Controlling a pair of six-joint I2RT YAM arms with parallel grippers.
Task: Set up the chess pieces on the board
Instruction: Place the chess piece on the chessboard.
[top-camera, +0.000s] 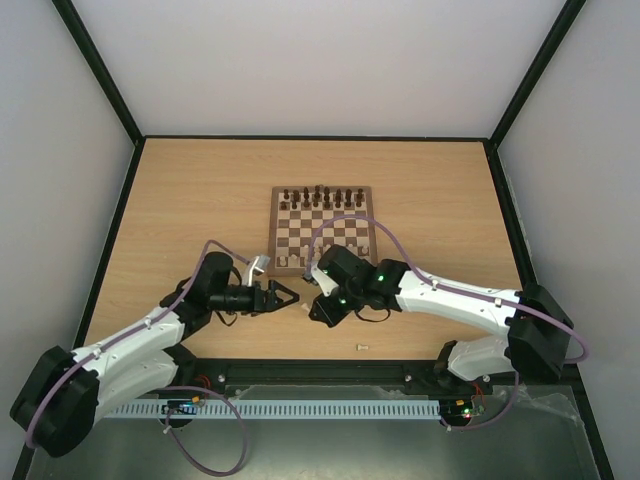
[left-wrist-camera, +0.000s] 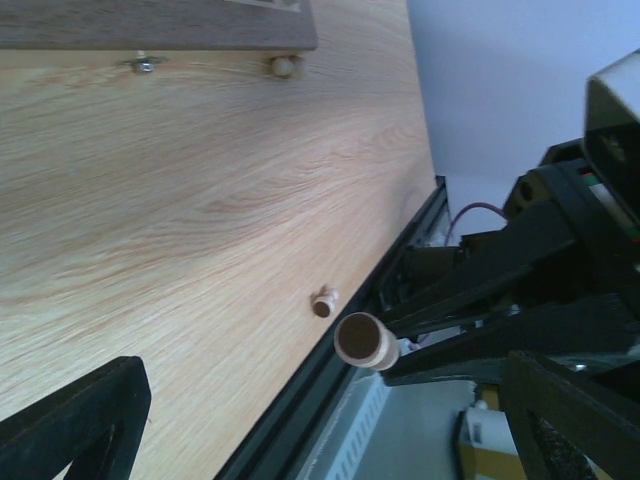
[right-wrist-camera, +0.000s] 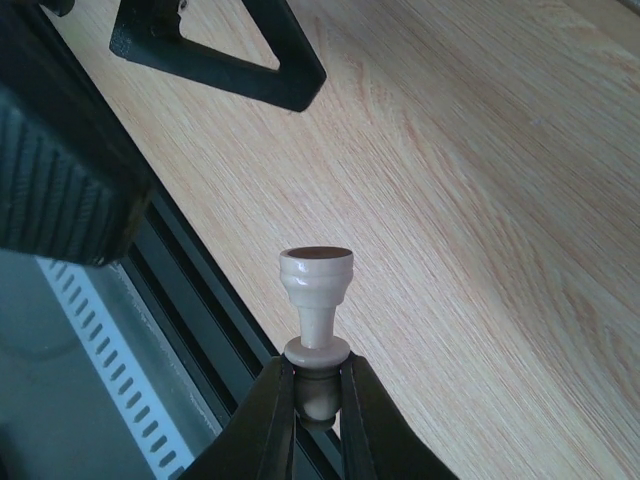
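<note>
- The right gripper (right-wrist-camera: 317, 385) pinches a pale held piece (right-wrist-camera: 315, 290) by its head end. The round base points out past the fingertips.
- The held piece is in the air over the table (top-camera: 180, 200), between the board (top-camera: 290, 235) and the front rail (left-wrist-camera: 285, 420), and is on no square.
- The left gripper (top-camera: 287, 296) is spread wide, with nothing between its fingers (left-wrist-camera: 80, 420). It faces the right gripper, and the two sets of tips are near each other but apart.
- In the left wrist view the base of the held piece shows end-on, just in front of the right gripper's black fingers.
- A loose piece (left-wrist-camera: 324, 302) lies on its side on the table, close to the front rail and apart from both grippers.
- An edge piece (left-wrist-camera: 283, 67), also pale, sits right at the board's near border. I cannot tell whether it touches the border.
- Dark pieces (top-camera: 320, 197) stand in two rows along the board's far side.
</note>
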